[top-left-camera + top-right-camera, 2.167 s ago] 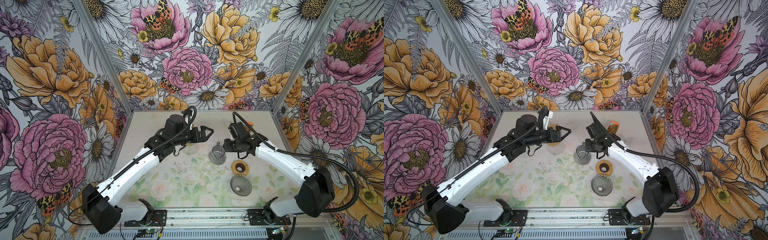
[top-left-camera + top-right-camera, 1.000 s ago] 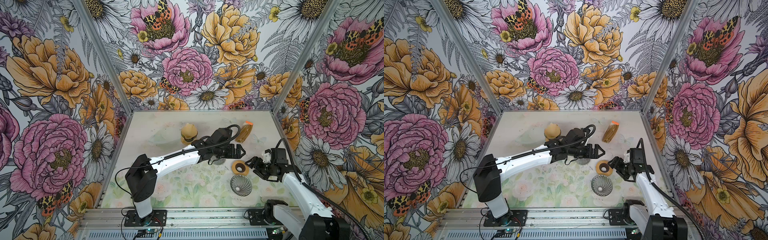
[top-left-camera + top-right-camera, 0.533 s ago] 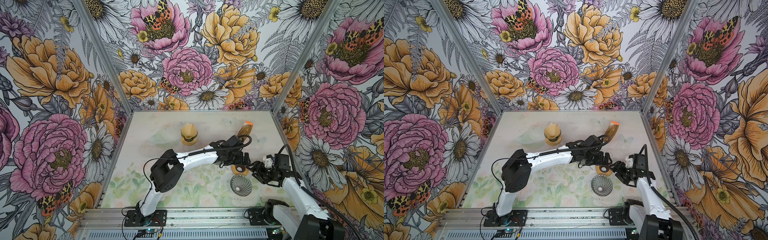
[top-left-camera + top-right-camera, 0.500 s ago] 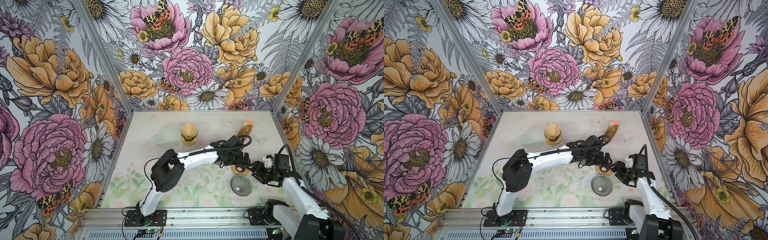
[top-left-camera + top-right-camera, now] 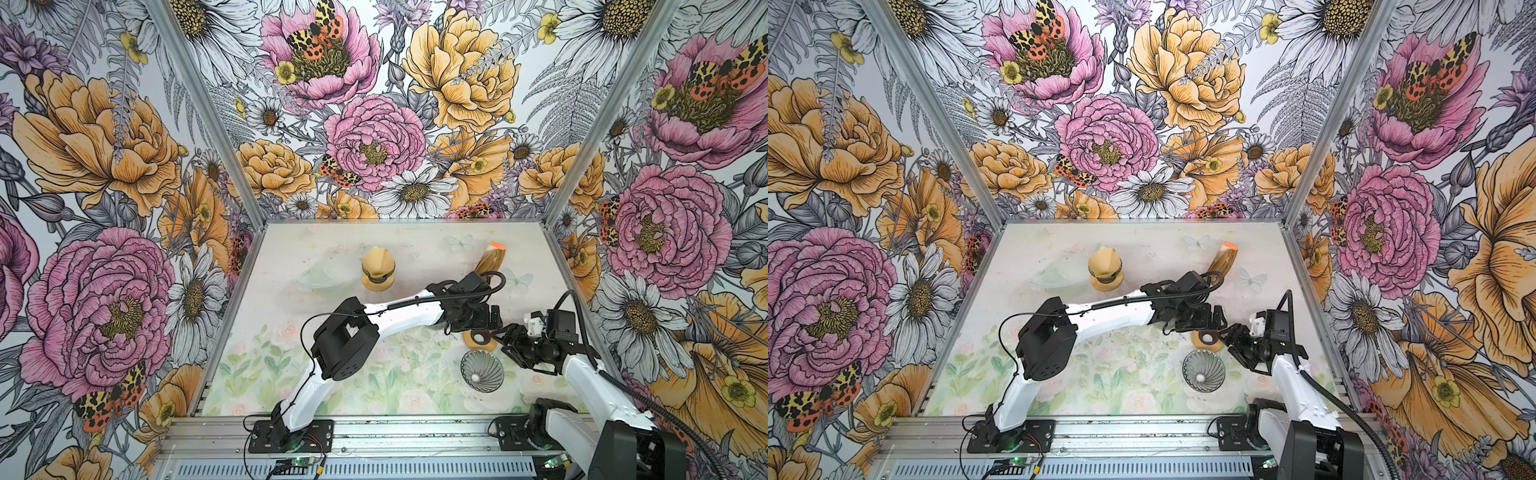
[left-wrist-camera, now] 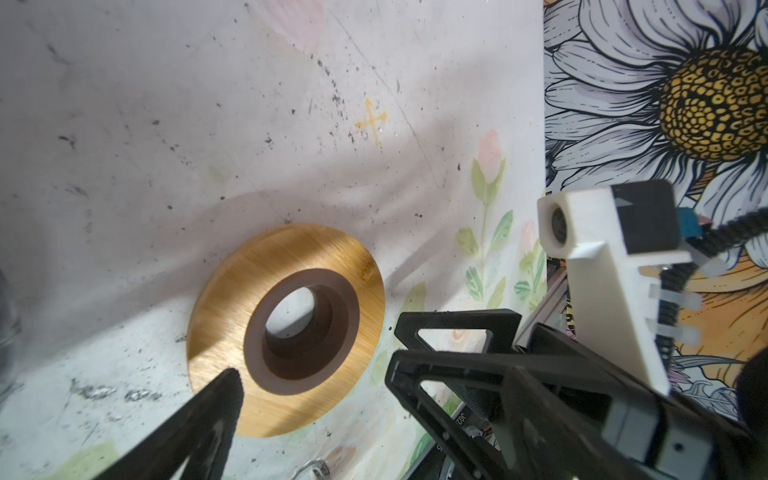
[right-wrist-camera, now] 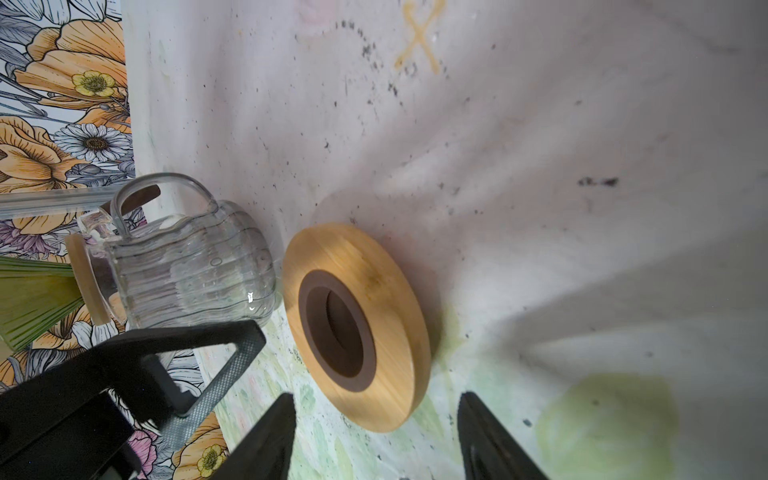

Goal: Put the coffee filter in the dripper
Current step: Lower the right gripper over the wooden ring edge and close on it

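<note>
Both arms meet at a wooden ring (image 5: 479,338) lying on the table (image 5: 374,374). The right gripper (image 7: 374,432) has its jaws part open and empty, one on each side of the ring's near edge without touching it. This alignment suggests the ring, probably the dripper's collar, is the intended pick. The left gripper (image 5: 485,323) reaches across, jaws spread to their widest and empty, just beyond the ring, with a glass jug (image 7: 187,266) beside them. The dripper (image 5: 482,370), a ribbed glass cone, stands bare just beside the right jaws. The beige coffee filter (image 5: 376,261) sits on its holder, well apart from both jaws and untouched. The table is pale floral print, scuffed and speckled with dark grains, with an orange cross (image 6: 372,120) marked ahead of the jaws. The walls (image 5: 374,137) carry bold flower paper in a metal frame.
</note>
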`<state>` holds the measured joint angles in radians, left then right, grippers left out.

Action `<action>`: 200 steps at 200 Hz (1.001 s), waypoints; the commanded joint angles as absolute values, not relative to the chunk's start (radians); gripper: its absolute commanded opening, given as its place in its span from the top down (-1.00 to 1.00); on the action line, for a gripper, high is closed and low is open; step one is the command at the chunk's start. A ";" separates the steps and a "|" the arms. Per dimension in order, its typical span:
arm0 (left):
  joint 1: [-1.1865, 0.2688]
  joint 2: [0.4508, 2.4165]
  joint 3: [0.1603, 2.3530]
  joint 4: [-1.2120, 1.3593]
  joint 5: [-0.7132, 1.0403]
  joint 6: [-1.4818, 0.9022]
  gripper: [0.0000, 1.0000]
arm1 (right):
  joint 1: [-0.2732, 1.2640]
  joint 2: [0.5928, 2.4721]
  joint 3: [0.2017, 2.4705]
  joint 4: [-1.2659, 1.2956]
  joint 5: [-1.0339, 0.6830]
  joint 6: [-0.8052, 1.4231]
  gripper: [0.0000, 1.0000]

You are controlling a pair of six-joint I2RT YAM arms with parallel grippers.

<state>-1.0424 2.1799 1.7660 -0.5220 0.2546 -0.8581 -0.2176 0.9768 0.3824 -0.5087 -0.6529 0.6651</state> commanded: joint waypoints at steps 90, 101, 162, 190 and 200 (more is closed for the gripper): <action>-1.022 2.227 1.778 -0.523 0.286 -0.899 -0.98 | -0.224 1.070 0.367 -0.379 -0.687 0.677 -0.25; -1.021 2.232 1.781 -0.523 0.290 -0.898 -0.98 | -0.224 1.074 0.365 -0.371 -0.689 0.678 -0.24; -1.009 2.233 1.767 -0.522 0.300 -0.905 -0.98 | -0.212 1.102 0.364 -0.337 -0.694 0.692 -0.17; -1.006 2.233 1.768 -0.522 0.304 -0.904 -0.97 | -0.197 1.116 0.369 -0.301 -0.710 0.710 -0.02; -1.007 2.235 1.767 -0.521 0.305 -0.904 -0.97 | -0.187 1.121 0.370 -0.286 -0.711 0.717 0.01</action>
<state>-1.0161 2.2280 1.7702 -0.5270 0.2855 -0.8921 -0.2073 1.1095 0.3691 -0.3489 -0.6899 0.6964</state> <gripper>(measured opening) 0.988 0.513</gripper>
